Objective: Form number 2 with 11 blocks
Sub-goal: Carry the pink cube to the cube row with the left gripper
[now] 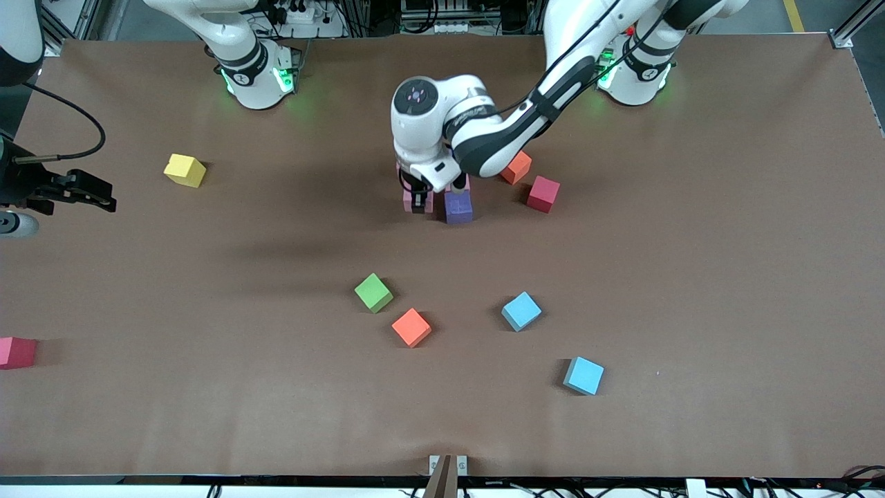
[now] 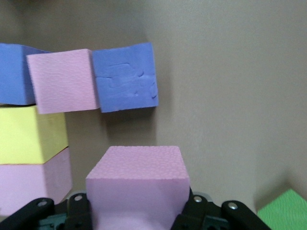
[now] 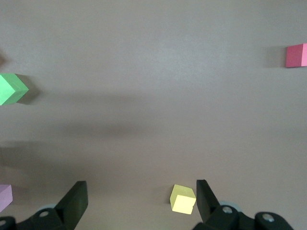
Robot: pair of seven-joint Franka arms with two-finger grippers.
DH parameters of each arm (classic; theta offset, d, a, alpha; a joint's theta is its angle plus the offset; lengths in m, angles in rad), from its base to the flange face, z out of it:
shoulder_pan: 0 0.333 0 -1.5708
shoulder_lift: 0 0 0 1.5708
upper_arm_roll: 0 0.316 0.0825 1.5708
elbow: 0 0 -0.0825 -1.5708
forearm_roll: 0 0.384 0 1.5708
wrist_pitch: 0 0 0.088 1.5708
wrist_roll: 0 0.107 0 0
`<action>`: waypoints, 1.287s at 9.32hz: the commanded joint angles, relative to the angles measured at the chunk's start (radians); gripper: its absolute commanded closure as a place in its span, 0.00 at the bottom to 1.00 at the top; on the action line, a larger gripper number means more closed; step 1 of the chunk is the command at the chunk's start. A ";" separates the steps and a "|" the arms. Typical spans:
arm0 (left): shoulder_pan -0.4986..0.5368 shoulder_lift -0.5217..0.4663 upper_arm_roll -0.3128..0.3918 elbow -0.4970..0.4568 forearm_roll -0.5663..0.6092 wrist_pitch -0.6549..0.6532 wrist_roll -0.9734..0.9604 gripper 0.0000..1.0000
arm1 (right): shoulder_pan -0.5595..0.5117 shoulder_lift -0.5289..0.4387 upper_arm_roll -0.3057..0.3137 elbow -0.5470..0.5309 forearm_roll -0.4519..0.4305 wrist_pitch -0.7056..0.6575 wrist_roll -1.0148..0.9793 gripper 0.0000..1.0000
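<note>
My left gripper (image 1: 418,201) (image 2: 137,201) is shut on a pink block (image 1: 429,201) (image 2: 136,165), low at the table's middle. Beside it lies a purple block (image 1: 458,207) (image 2: 124,76), a pink one (image 1: 459,184) (image 2: 60,80) and another purple one (image 2: 13,74) in a row. A yellow block (image 2: 29,134) and a pink block (image 2: 33,179) also lie close by, hidden under the arm in the front view. My right gripper (image 1: 97,195) (image 3: 140,189) hangs open and holds nothing, high over the right arm's end, with a yellow block (image 1: 184,170) (image 3: 183,199) below.
Loose blocks nearer the front camera: green (image 1: 373,292) (image 2: 285,211), orange (image 1: 411,327), two light blue (image 1: 520,311) (image 1: 583,375). An orange block (image 1: 516,167) and a red cube (image 1: 543,194) lie toward the left arm's end. Another red cube (image 1: 15,352) sits at the right arm's end.
</note>
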 commanded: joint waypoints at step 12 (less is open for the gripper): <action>-0.023 0.096 0.023 0.029 -0.074 -0.014 0.022 1.00 | 0.003 0.011 0.000 0.022 0.001 -0.014 0.015 0.00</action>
